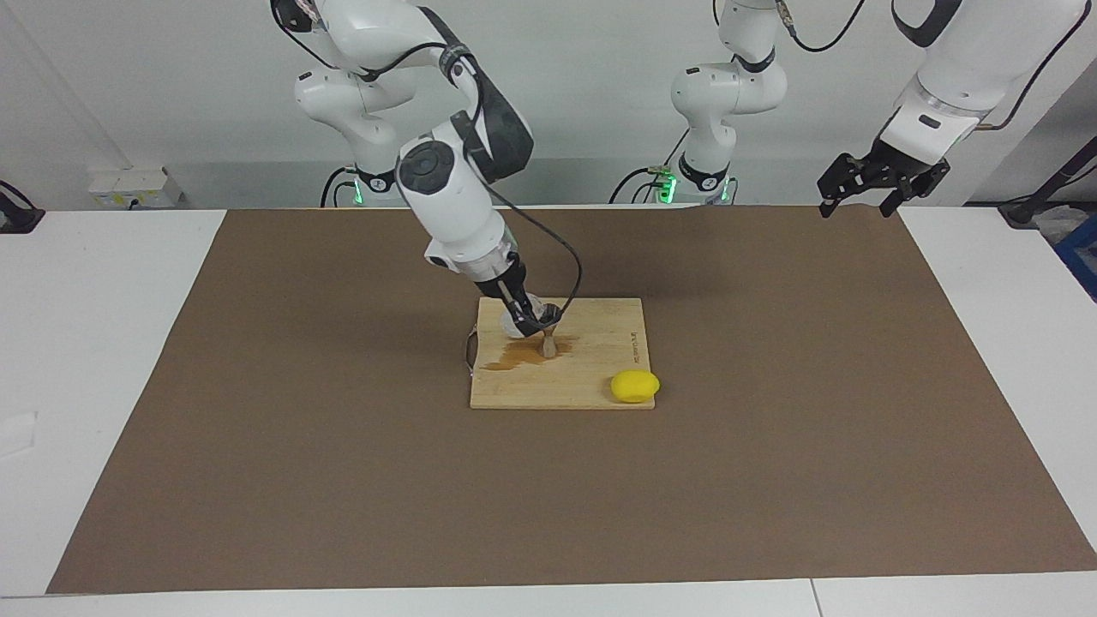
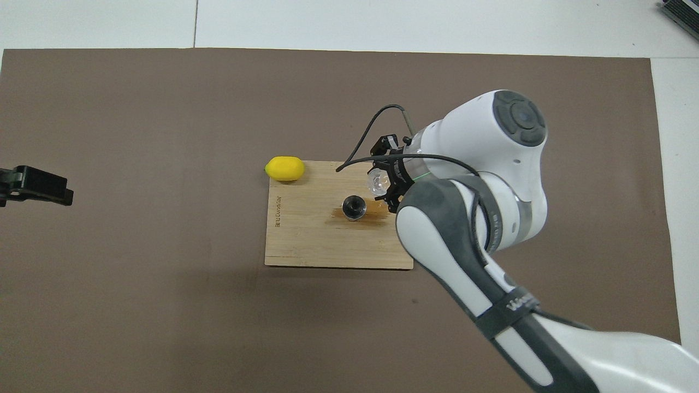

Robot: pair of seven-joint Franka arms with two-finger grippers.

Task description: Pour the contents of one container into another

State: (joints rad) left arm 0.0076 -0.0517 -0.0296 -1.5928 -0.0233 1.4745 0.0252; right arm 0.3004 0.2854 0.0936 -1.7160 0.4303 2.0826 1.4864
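The silvery jigger [image 1: 547, 344] stands upright on the wooden board [image 1: 600, 343]; the overhead view shows its open top [image 2: 354, 207]. My right gripper [image 1: 529, 320] is shut on the clear glass cup [image 1: 517, 318] and holds it low over the board, close beside the jigger toward the right arm's end. From above, the cup [image 2: 377, 182] sits between the fingers of the right gripper [image 2: 385, 185]. I cannot tell whether the cup touches the board. My left gripper [image 1: 881, 187] waits open and empty, high over the mat's edge at the left arm's end [image 2: 34, 185].
A brown wet stain [image 1: 517, 356] spreads on the board around the jigger's foot [image 2: 377, 217]. A yellow lemon [image 1: 635, 386] lies at the board's corner farthest from the robots [image 2: 284, 168]. A brown mat [image 1: 771, 428] covers the table.
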